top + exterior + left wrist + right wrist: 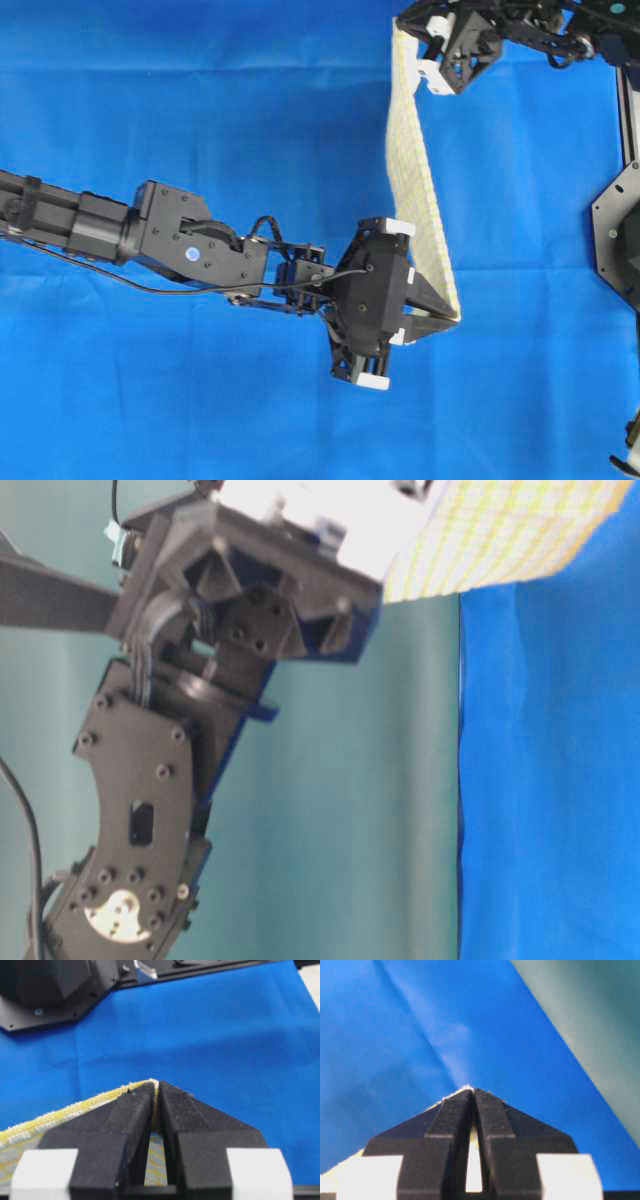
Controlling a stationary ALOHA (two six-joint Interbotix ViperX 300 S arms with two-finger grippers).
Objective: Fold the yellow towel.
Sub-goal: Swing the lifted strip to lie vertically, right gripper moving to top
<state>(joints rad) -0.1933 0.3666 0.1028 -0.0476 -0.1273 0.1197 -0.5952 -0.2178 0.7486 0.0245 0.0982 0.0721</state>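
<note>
The yellow towel [412, 170], white with fine yellow checks, hangs in the air as a narrow taut band above the blue cloth. It runs from the top of the overhead view down to the middle right. My left gripper [452, 318] is shut on its lower corner, and the yellow hem [65, 1112] sticks out past the fingertips [172, 1097]. My right gripper [408, 42] is shut on the upper corner, with a sliver of towel [474, 1170] showing between the fingers. The table-level view catches only a piece of the towel [500, 535] at the top.
A blue backdrop cloth [200, 120] covers the table under both arms. The right arm's black base [622, 235] stands at the right edge. A teal wall [380, 780] lies beyond the cloth's edge. The left arm [150, 240] stretches across the left half.
</note>
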